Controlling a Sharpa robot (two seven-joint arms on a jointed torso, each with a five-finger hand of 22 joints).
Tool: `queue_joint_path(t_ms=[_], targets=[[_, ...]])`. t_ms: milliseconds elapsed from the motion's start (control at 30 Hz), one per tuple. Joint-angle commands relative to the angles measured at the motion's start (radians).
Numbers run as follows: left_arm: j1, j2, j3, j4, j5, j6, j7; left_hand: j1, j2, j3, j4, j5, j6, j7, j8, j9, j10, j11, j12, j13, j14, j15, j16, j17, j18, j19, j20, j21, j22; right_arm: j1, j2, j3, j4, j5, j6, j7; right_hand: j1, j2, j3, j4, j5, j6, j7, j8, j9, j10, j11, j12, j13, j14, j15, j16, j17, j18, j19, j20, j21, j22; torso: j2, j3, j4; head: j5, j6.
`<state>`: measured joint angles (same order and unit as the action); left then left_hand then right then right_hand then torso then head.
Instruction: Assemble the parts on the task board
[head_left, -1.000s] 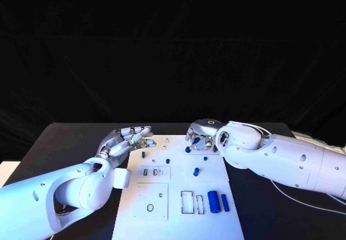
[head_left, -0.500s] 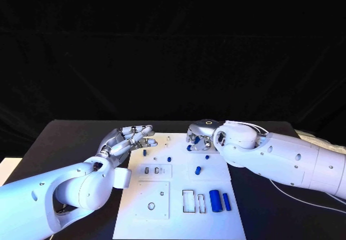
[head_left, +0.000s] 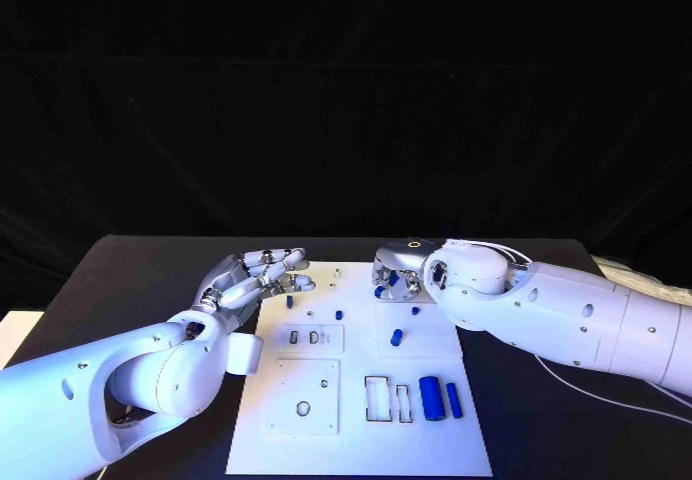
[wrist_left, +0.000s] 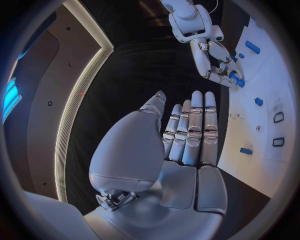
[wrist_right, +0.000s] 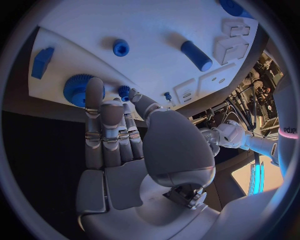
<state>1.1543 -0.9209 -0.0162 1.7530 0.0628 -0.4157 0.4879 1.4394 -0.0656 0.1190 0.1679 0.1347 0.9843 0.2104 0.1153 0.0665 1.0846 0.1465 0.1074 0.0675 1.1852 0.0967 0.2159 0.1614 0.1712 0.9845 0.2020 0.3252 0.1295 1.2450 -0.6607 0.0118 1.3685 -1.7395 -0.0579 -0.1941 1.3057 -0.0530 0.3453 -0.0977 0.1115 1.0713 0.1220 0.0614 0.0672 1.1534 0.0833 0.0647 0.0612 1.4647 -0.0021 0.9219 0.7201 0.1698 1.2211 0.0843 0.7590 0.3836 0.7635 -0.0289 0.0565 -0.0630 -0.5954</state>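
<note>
The white task board (head_left: 361, 440) lies in the middle of the black table. My right hand (head_left: 397, 272) is over the board's far edge. Its thumb and fingers are open around a small blue part (wrist_right: 124, 91), right beside a blue toothed wheel (wrist_right: 76, 89) on the board. The left wrist view shows the right hand (wrist_left: 215, 60) with blue at its fingertips. My left hand (head_left: 260, 278) hovers at the board's far left corner, fingers apart and holding nothing. A thick blue cylinder (head_left: 430, 397) and a thin blue bar (head_left: 453, 400) lie on the board's near right.
More blue pieces sit on the board: a short peg (head_left: 395, 338), a small one (head_left: 339, 314) and one near the left fingertips (head_left: 289, 300). Rectangular slots (head_left: 375, 398) and an oval hole (head_left: 303, 408) are on the near half. A cable (head_left: 606, 400) runs along the table's right side.
The whole picture has shifted slightly, so the camera moved. The left hand stays where it was relative to the board, and the right has moved lower; the left stays spread and the right stays at the toothed wheel.
</note>
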Motion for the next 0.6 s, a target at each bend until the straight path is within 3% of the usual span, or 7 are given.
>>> queue_joint_path(t_ms=[33, 600], targets=[[0.002, 0.000, 0.001, 0.003, -0.007, 0.021, 0.001, -0.002, 0.005, 0.001, -0.007, -0.006, 0.002, 0.005, -0.005, -0.001, 0.001, 0.007, -0.005, -0.001, 0.007, -0.003, -0.002, 0.001, 0.012, 0.006, 0.001, 0.004, -0.001, -0.001, 0.004, -0.001, -0.004, -0.017, 0.037, 0.003, 0.007, -0.001, 0.011, 0.002, -0.006, 0.008, -0.001, 0.006, 0.002, 0.002, -0.004, -0.002, 0.001, 0.028, 0.000, 0.013, 0.012, 0.013, -0.008, -0.002, 0.007, 0.004, 0.001, -0.0010, 0.0008, -0.001, -0.002], [0.003, 0.000, 0.001, 0.004, -0.007, 0.023, -0.003, -0.002, 0.005, 0.001, -0.008, -0.006, 0.001, 0.005, -0.006, -0.001, 0.001, 0.007, -0.007, -0.001, 0.008, -0.003, -0.003, 0.002, 0.012, 0.007, 0.001, 0.004, -0.002, -0.003, 0.016, -0.003, -0.025, -0.008, 0.034, 0.015, 0.004, 0.013, 0.060, 0.039, -0.014, 0.050, 0.002, 0.011, 0.006, 0.044, -0.013, 0.000, 0.002, 0.040, -0.009, 0.152, 0.164, 0.012, -0.005, -0.008, 0.073, 0.049, 0.004, -0.0021, 0.0020, -0.003, -0.008]])
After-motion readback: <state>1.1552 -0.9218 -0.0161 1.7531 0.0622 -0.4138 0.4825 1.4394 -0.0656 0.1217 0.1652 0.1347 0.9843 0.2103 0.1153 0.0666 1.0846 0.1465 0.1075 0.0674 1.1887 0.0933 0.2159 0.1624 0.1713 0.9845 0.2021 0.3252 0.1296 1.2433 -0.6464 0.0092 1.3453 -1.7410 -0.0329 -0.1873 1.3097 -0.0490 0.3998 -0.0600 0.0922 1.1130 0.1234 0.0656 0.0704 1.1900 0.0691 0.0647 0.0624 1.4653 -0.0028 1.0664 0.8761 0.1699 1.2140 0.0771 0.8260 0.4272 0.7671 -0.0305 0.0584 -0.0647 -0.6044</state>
